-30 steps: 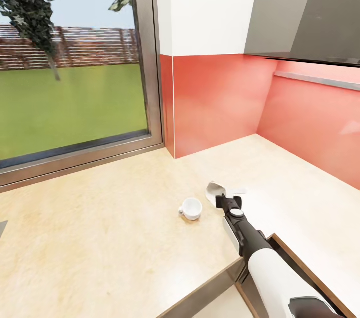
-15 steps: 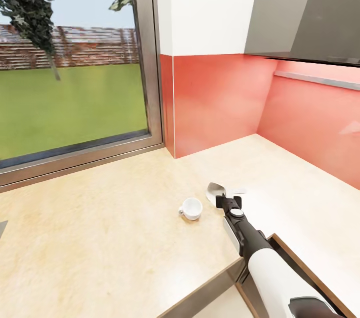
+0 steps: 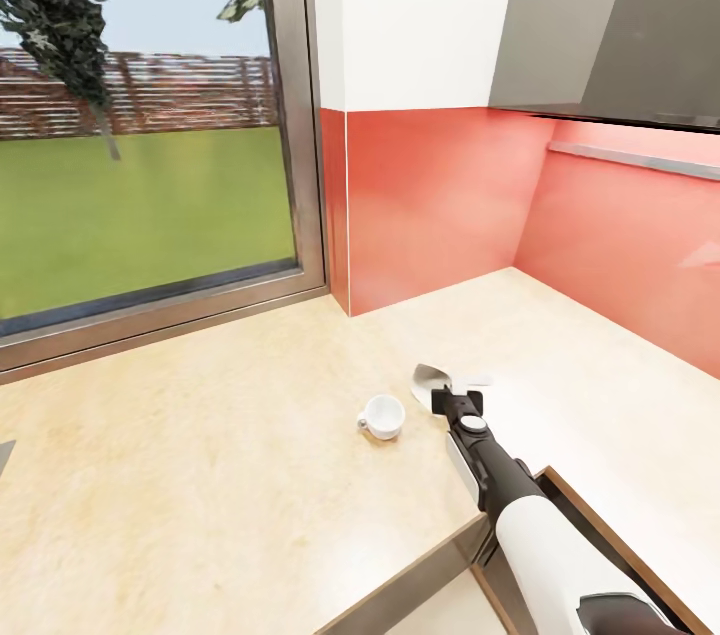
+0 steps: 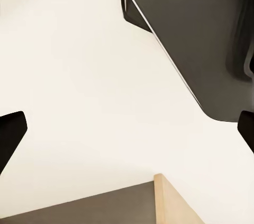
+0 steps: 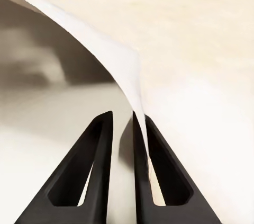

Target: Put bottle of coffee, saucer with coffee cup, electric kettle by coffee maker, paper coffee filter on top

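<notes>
A light-wood table [image 3: 200, 455] runs under a large window [image 3: 140, 115] and into a corner with red wall panels [image 3: 440, 195]. The right arm reaches over the table; its end effector [image 3: 456, 402] touches a white paper filter [image 3: 437, 378] lying on the table. In the right wrist view the two black fingers [image 5: 100, 181] stand nearly together, one edge of the filter [image 5: 106, 60] between them, so they grasp it. A small white cup [image 3: 382, 416] stands just beside the filter. The left end effector's fingertips [image 4: 10, 134] stand wide apart, holding nothing.
</notes>
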You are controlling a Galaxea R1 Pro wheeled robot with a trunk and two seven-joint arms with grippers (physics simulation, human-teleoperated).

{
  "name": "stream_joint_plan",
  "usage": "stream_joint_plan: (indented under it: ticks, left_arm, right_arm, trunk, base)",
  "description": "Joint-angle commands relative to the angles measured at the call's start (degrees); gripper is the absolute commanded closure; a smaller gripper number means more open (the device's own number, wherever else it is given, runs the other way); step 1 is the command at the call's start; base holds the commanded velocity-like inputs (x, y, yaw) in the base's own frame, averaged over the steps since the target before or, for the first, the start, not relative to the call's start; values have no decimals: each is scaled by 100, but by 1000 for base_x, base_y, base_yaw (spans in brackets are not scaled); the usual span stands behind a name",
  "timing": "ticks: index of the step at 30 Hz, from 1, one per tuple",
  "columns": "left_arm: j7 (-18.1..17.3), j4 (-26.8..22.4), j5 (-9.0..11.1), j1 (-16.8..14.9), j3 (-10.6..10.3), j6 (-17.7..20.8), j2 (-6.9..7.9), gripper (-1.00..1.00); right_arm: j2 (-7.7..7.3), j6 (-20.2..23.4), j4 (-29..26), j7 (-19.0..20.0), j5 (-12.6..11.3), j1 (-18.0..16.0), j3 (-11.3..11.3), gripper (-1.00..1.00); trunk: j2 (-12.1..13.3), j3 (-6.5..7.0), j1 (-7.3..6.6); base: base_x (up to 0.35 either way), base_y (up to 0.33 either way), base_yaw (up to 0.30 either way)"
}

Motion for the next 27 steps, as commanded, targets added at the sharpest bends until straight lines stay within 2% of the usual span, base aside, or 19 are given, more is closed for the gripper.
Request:
stream_joint_plan:
  ticks: [1,7,17,21,27]
  left_arm:
    - [19,9,-60,-4,42,-26,0,-100]
    - [19,7,-60,-4,42,-26,4,-100]
    - [19,5,-53,-4,42,-28,9,-100]
    - [19,0,-52,-4,52,-33,21,-100]
    - [19,-2,-52,-4,54,-35,23,-100]
  right_arm:
    - [2,42,-13,-14,12,-2,8,100]
    - [28,51,-87,-14,5,-2,14,100]
    - [60,114,-1333,-4,-9,-2,36,100]
    - [118,196,-1798,23,-14,-2,159,100]
    - [222,728,-2196,37,-19,-2,376,100]
  trunk:
    - [-10,-10,3]
    - [-10,-10,3]
    - [-10,-10,3]
    - [-10,-10,3]
    - [-10,-10,3]
  base:
    - [0,0,0]
    - [0,0,0]
    - [0,0,0]
    - [0,0,0]
    - [0,0,0]
